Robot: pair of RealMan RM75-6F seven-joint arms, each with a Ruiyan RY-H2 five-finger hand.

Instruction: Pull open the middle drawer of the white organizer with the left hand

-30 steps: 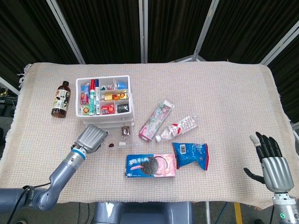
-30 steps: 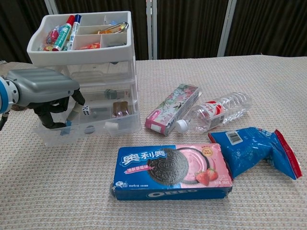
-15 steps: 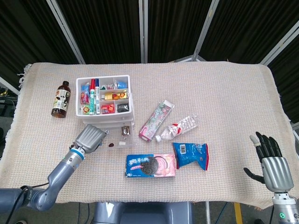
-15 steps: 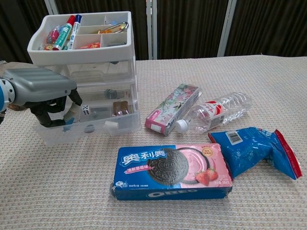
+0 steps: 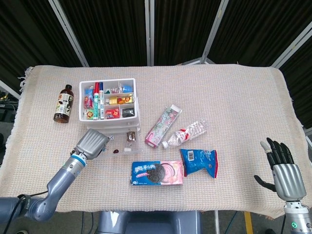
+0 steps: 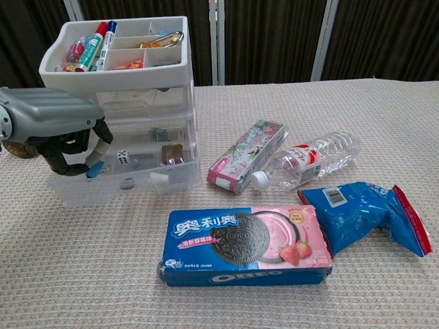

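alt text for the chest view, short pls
The robot's left hand, fingers curled, is at the left front of a white organizer whose clear bottom drawer juts forward. To the right on the woven cloth lie an Oreo box, water bottle and blue snack bag.

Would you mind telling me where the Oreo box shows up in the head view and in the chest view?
Head view: the Oreo box lies low in the centre, near the table's front edge, left of the blue snack bag.
Chest view: the box fills the lower middle, closest to the camera.
Shared landmark: the blue snack bag lies just right of it in both views.
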